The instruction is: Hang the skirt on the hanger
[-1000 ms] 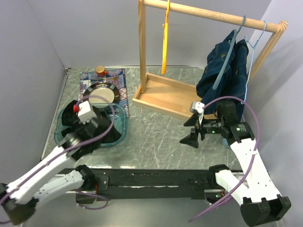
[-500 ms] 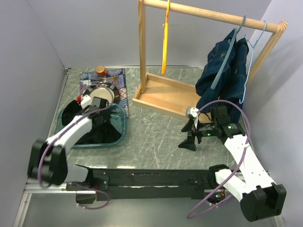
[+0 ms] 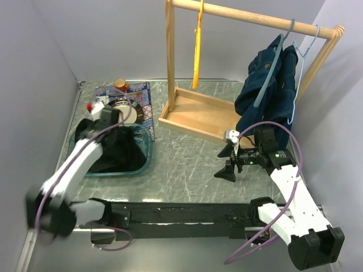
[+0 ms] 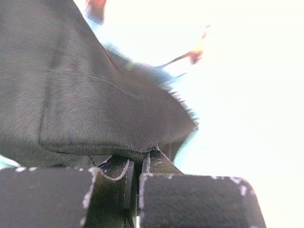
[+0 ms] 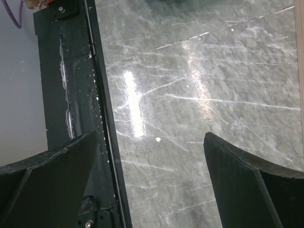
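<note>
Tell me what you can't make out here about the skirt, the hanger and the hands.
- Full shape of the skirt: top view, bunched in the bin, with the left arm across it.
- Which part of it the left hand pinches: left wrist view, too close, background washed out white.
- Hook of the orange hanger: top view, cut off by the upper edge.

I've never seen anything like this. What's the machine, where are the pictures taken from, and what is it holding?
Two robot arms are bolted to a table. One picture looks down from above; the others come from cameras on each wrist. The left end effector, its two-fingered hand, is pinched shut on a black skirt in a teal bin. The right end effector hangs open and empty over the table. Behind stands a wooden rack with a yellow hanger and denim clothing.
</note>
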Action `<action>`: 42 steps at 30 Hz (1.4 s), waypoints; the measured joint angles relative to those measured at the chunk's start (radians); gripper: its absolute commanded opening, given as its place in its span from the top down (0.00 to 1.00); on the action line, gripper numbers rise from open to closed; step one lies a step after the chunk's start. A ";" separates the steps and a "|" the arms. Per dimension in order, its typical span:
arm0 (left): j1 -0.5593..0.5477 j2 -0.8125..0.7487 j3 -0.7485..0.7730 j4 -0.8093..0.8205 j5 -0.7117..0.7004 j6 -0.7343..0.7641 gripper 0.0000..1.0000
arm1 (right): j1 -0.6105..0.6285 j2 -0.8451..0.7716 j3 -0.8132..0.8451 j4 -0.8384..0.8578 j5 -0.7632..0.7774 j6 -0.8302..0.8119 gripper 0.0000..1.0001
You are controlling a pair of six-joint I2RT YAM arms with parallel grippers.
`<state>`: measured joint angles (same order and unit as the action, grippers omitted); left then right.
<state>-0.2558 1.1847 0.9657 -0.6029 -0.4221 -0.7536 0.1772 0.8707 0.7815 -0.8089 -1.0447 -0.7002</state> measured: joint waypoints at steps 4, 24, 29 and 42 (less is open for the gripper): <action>-0.018 -0.251 0.156 -0.007 0.090 0.066 0.99 | 0.000 -0.014 0.000 0.000 0.000 -0.002 0.00; -0.241 -0.219 0.340 0.311 0.793 0.031 0.99 | -0.064 -0.066 0.000 0.000 0.004 -0.001 0.00; -0.437 -0.167 0.061 0.424 0.806 0.013 0.99 | -0.076 -0.066 0.000 0.000 0.004 -0.002 0.00; -0.769 0.126 -0.211 0.648 0.537 0.083 0.50 | -0.093 -0.056 0.000 -0.037 -0.003 -0.057 0.00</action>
<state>-1.0252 1.3109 0.7551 0.0452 0.1146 -0.6704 0.0845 0.8150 0.7815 -0.8459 -1.0481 -0.7570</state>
